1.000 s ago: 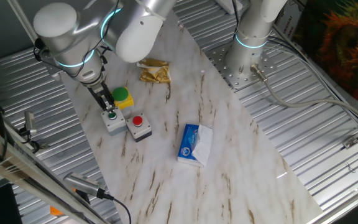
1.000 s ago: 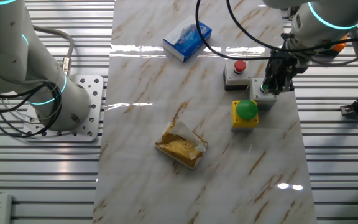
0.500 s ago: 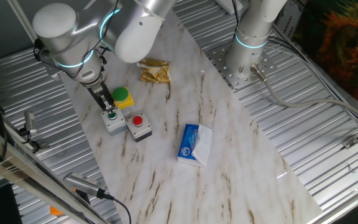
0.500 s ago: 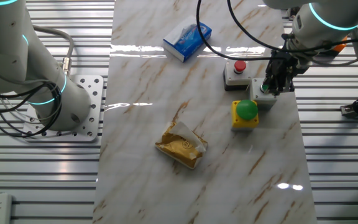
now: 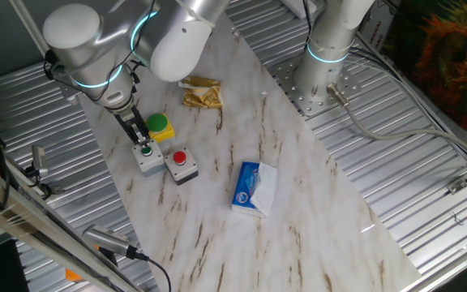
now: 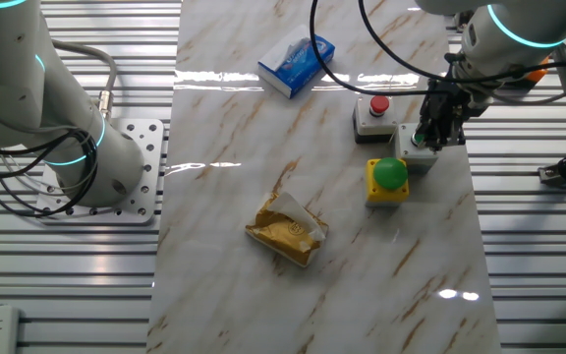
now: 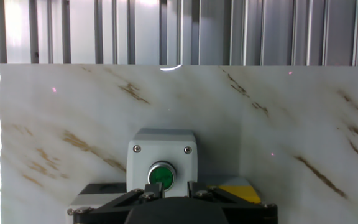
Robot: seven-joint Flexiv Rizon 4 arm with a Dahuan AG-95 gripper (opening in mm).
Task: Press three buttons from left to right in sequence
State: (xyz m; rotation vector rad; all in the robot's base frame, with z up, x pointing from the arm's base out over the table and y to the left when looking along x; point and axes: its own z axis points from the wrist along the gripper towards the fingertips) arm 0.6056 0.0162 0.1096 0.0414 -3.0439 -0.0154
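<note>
Honestly nothing has budged in the last second: our gripper (image 5: 143, 146) still hovers just above the small green button (image 7: 161, 175) of the middle grey box near the counter's edge, fingertips look slightly apart, so we reckon we're above button two, not yet pressing it, with the red button (image 5: 180, 157) next.

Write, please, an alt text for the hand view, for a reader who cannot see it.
A grey box with a small green button sits on a marble table, just ahead of the gripper at the bottom edge. A yellow corner shows at its right.
</note>
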